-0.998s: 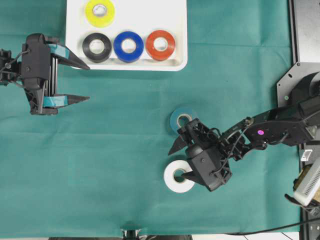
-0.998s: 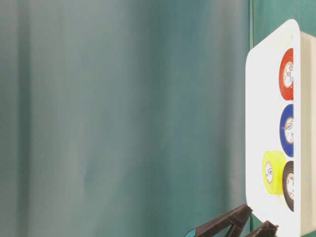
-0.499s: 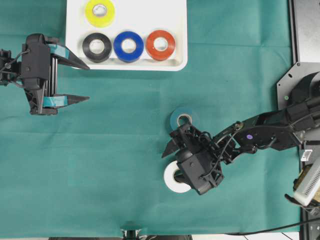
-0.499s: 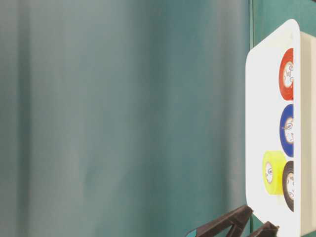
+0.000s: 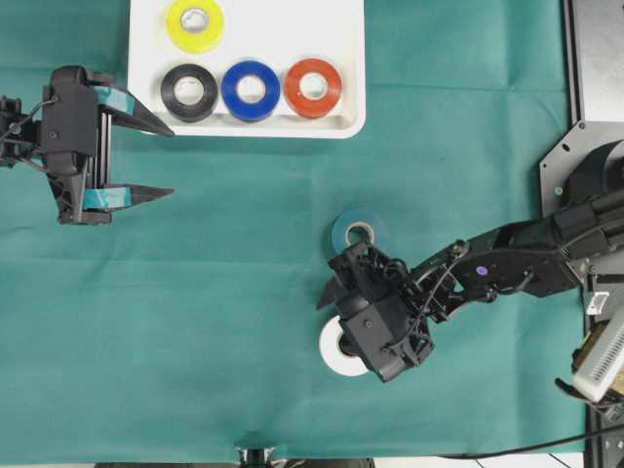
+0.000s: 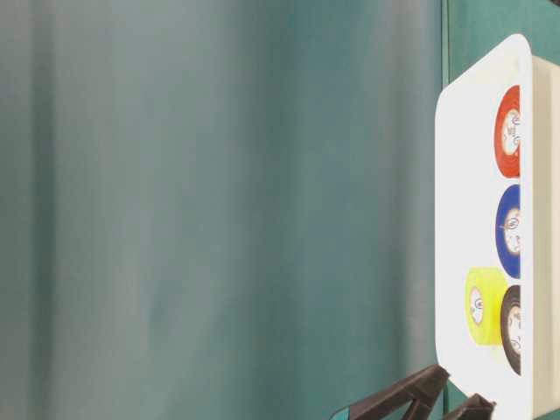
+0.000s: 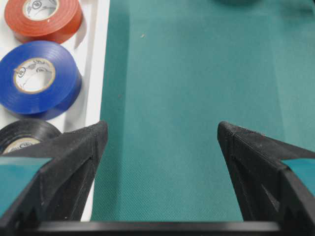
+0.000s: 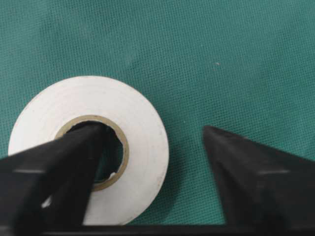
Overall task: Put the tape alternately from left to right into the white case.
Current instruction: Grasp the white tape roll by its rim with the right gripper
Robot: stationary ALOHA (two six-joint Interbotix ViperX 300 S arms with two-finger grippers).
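1. At the far left of the overhead view, the left gripper (image 5: 136, 161) is held just beside the lower-left corner of the white case (image 5: 351, 58); its jaws are spread wide and nothing is carried between them.
2. In the white case, four rolls are already stored: the yellow tape (image 5: 194, 23) in the back row, and the black tape (image 5: 189, 92), blue tape (image 5: 251, 90) and red tape (image 5: 313, 87) in a row along the near rim. Free space remains to the right of the yellow roll.
3. On the green cloth (image 5: 214, 322), well apart from the case, two rolls are left: the teal tape (image 5: 343, 226) and, just below it, the white tape (image 5: 335, 359).
4. The right gripper (image 8: 152, 137) is set over the white tape, one finger lowered into the core hole and the other outside the rim, with a gap of cloth between that finger and the roll. The jaws are seen partly apart; a firm pinch cannot be confirmed.
5. By judgement, four of six rolls are placed; the white roll is being picked, and the teal roll is left for afterwards.
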